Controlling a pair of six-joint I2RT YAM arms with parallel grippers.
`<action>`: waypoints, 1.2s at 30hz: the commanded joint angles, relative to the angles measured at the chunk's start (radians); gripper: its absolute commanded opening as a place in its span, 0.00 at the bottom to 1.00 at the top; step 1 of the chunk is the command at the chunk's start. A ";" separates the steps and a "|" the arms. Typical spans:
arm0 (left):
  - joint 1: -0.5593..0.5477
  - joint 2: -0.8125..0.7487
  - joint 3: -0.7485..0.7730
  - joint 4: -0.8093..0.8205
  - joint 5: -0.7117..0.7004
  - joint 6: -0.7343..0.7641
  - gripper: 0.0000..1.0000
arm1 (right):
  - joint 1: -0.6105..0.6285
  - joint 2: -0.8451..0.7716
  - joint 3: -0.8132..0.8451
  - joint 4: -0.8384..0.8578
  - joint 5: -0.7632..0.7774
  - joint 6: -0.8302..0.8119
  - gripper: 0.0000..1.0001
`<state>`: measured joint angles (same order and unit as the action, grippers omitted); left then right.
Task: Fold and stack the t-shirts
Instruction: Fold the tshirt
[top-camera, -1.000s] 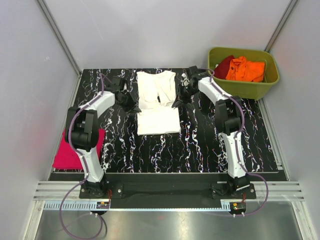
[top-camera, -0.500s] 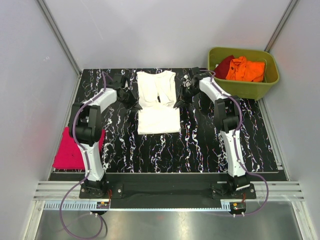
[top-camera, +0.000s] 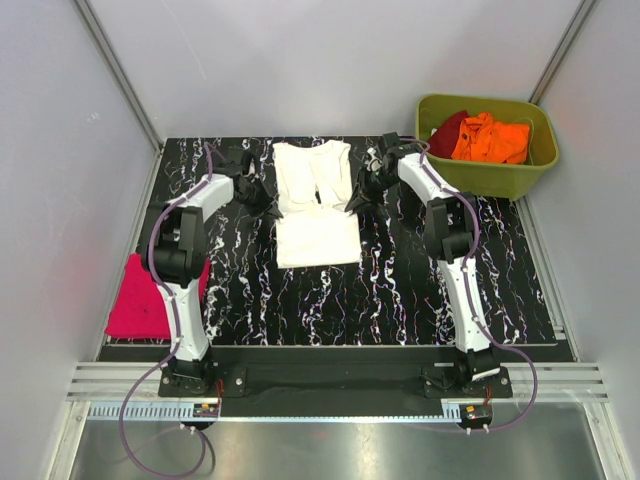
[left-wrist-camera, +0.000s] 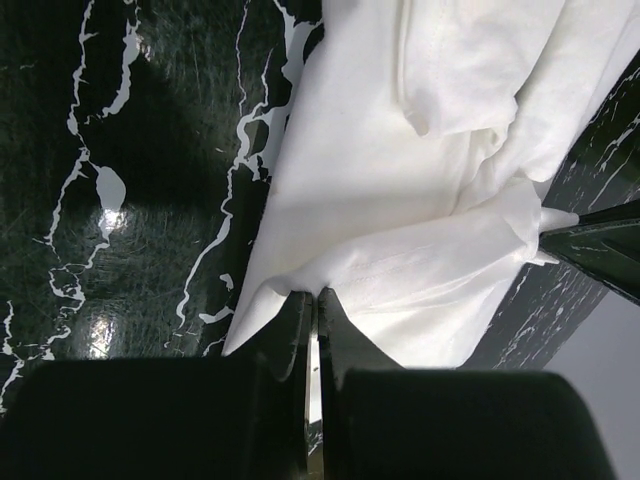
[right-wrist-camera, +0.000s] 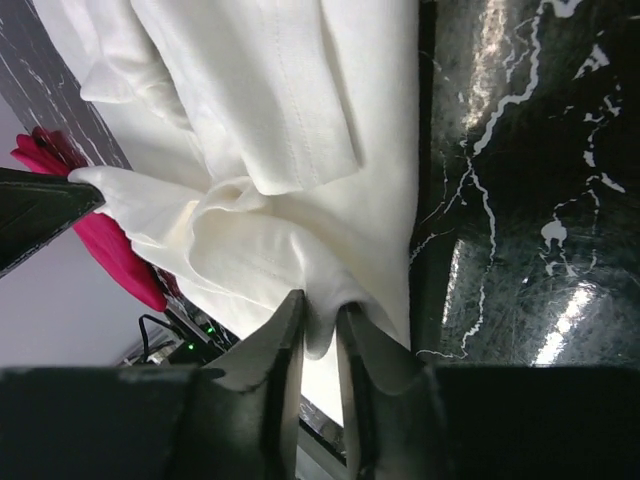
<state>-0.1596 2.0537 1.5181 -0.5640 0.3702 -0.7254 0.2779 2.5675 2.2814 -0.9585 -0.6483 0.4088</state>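
The left end effector (left-wrist-camera: 313, 295) is clamping shut on the white t-shirt (left-wrist-camera: 400, 200), while the right end effector (right-wrist-camera: 320, 303) is sitting slightly parted around its opposite edge

At the table's (top-camera: 400, 290) left edge my left arm (top-camera: 178, 245) hides part of the magenta t-shirt (top-camera: 130, 310); the orange t-shirt (top-camera: 490, 140) covers part of the dark red one (top-camera: 447, 132).

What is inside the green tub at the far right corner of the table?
In the tub lie an orange shirt and, left of it, a dark red shirt, both crumpled. They cover the bottom, so whatever lies under them cannot be seen.
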 joint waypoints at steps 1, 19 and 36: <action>0.008 0.010 0.069 0.015 -0.028 0.046 0.07 | -0.020 0.010 0.062 -0.006 -0.019 -0.001 0.28; -0.127 -0.241 -0.176 0.278 0.073 0.118 0.27 | -0.034 -0.294 -0.302 0.200 0.018 0.008 0.64; -0.083 0.049 -0.159 0.619 0.185 0.029 0.09 | 0.030 -0.144 -0.459 0.825 -0.119 0.283 0.00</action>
<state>-0.2554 2.0621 1.3148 -0.0444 0.5213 -0.6872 0.3130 2.3913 1.8217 -0.2955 -0.7300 0.6384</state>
